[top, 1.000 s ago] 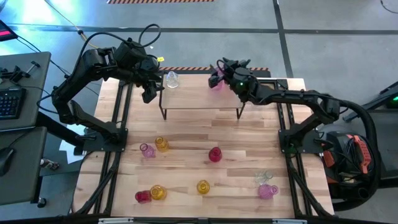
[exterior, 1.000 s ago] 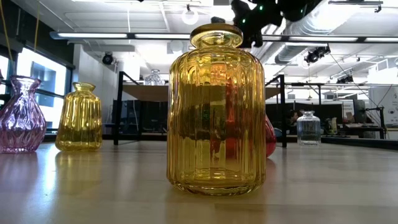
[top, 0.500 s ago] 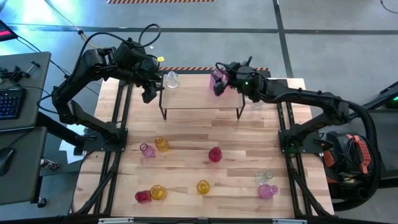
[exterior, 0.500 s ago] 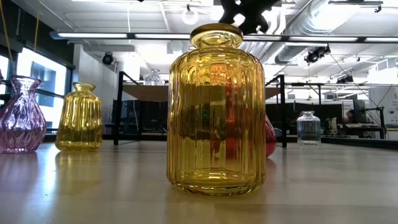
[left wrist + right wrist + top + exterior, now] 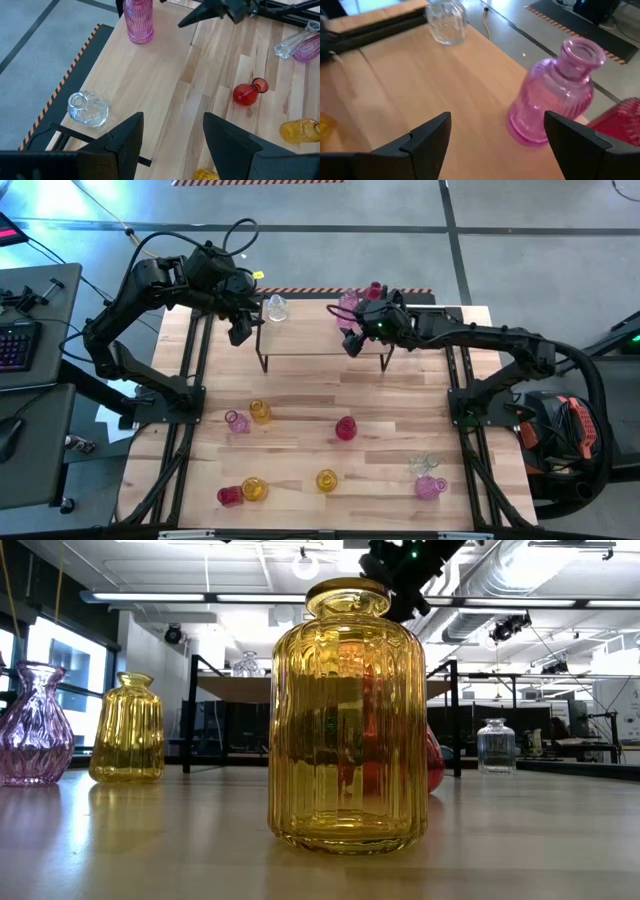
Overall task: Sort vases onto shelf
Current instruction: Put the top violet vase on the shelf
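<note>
- Pink glass is standing out on the shelf point(image 5: 320, 340): a ribbed pink vase point(image 5: 348, 304) is sitting upright near its right back corner, neck pointing up.
- A red vase point(image 5: 375, 290) is showing just behind it, partly hidden by the right arm and cut off in the right wrist view.
- A clear vase point(image 5: 276, 307) is standing upright at the shelf's left back corner.
- The right gripper point(image 5: 350, 340) is hovering over the shelf's right end, fingers spread wide and holding nothing, with the pink vase just beyond them.
- The left gripper point(image 5: 240, 330) is hanging beside the shelf's left end, fingers partly open and empty.
- Lower on the table point(image 5: 300, 390), eight vases are showing in the high view: three amber, four pink or red, one clear at the right.
- In the low view, one amber vase point(image 5: 347, 715) is filling the frame and hiding a red one behind it.
</note>
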Tool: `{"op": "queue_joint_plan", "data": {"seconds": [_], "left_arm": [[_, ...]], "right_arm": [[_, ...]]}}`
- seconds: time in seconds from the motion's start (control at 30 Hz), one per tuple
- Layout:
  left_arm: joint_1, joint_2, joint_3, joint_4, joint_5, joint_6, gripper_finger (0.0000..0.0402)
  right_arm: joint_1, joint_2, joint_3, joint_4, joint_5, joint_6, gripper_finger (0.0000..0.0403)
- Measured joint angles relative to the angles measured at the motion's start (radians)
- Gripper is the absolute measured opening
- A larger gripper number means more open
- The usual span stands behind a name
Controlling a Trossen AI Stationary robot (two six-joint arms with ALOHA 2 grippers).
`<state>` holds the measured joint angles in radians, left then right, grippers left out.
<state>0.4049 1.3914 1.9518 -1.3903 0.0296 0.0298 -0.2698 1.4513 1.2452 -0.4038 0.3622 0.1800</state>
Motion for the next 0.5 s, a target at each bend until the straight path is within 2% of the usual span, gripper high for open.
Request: {"op": "queue_joint_plan", "data": {"seconds": [0.27, 0.5], "left_arm": [[0.000, 0.000, 0.000, 0.002, 0.000, 0.000, 0.0197], [0.000, 0.000, 0.000, 0.002, 0.000, 0.000, 0.0197]], "right_arm": [[-0.020, 0.003, 0.000, -0.029, -0.002, -0.029, 0.0215], [-0.050, 0.013, -0.001, -0.022, -0.068, -0.068, 0.0144]]}}
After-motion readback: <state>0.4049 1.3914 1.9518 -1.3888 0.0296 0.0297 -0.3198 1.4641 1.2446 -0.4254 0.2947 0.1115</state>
